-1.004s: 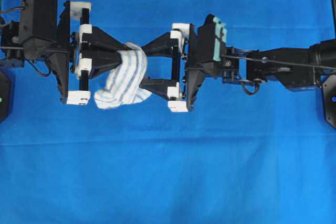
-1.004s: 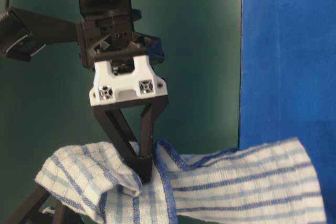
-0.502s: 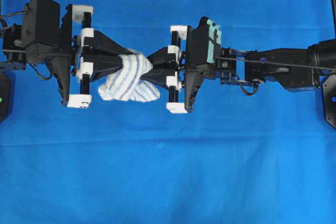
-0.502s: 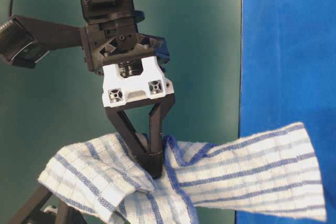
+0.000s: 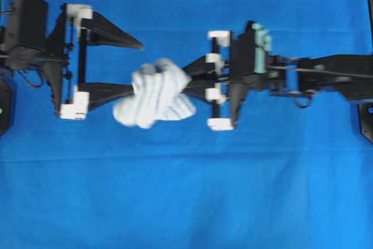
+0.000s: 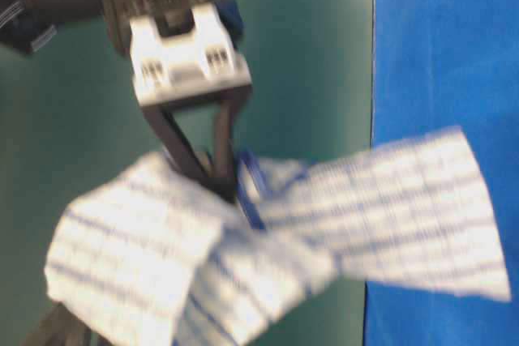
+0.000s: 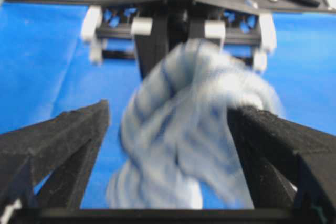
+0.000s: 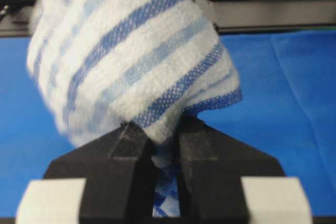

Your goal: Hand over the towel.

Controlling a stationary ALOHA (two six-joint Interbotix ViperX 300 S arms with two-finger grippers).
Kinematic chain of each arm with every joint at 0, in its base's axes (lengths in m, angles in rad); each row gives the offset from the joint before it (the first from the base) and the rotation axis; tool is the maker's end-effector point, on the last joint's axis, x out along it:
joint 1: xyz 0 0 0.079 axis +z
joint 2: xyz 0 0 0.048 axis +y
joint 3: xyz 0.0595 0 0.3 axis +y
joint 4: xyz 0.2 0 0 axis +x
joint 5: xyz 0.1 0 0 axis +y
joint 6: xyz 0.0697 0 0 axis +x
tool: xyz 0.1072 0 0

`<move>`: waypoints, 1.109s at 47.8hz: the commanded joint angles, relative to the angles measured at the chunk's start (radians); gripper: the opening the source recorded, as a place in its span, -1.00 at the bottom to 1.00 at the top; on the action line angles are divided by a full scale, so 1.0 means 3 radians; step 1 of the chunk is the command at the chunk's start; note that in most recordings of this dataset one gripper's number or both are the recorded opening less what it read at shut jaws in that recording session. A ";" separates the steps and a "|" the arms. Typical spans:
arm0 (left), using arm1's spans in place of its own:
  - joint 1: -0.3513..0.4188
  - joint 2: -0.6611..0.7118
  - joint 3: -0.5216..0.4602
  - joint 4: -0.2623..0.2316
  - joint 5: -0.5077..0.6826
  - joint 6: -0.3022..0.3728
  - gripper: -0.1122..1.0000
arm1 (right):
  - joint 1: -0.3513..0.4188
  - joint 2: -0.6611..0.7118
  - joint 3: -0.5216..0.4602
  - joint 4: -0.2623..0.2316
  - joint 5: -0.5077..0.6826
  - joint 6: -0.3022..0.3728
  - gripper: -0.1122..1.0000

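The towel [image 5: 154, 93], white with thin blue stripes, hangs bunched in mid-air between the two arms. My right gripper [image 5: 187, 78] is shut on its right end. The right wrist view shows the towel [image 8: 131, 51] pinched between the black fingers [image 8: 207, 150] of that gripper [image 8: 167, 129]. My left gripper [image 5: 138, 67] stands wide open. Its lower finger lies against the towel's left edge and its upper finger is well apart. Blurred in the left wrist view, the towel [image 7: 189, 145] hangs between the spread fingers [image 7: 68, 140] of the left gripper [image 7: 169, 107]. The towel [image 6: 365, 216] also shows spread and blurred at table level.
A large plain blue cloth [image 5: 186, 202] covers the whole table under both arms. The arm bases sit at the far left [image 5: 23, 33] and far right [image 5: 349, 77] edges. A dark green wall [image 6: 308, 54] stands behind in the table-level view.
The right gripper shut on the towel. The left gripper then opened and drew back left, while the right one pulled the towel a little to the right.
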 commanded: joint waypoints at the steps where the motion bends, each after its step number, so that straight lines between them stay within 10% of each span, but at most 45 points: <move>1: -0.0010 -0.0189 0.0026 0.0005 0.0000 -0.0005 0.81 | 0.0005 -0.0317 0.0123 0.0005 0.0056 0.0005 -0.60; 24: -0.0010 -0.0701 0.0358 0.0005 0.0020 -0.0020 0.81 | 0.0010 -0.1401 0.0793 0.0026 0.0501 0.0015 -0.60; 53: -0.0010 -0.0665 0.0348 0.0010 -0.0015 -0.0020 0.81 | -0.0281 -0.0793 0.0445 0.0010 0.1002 -0.0010 -0.60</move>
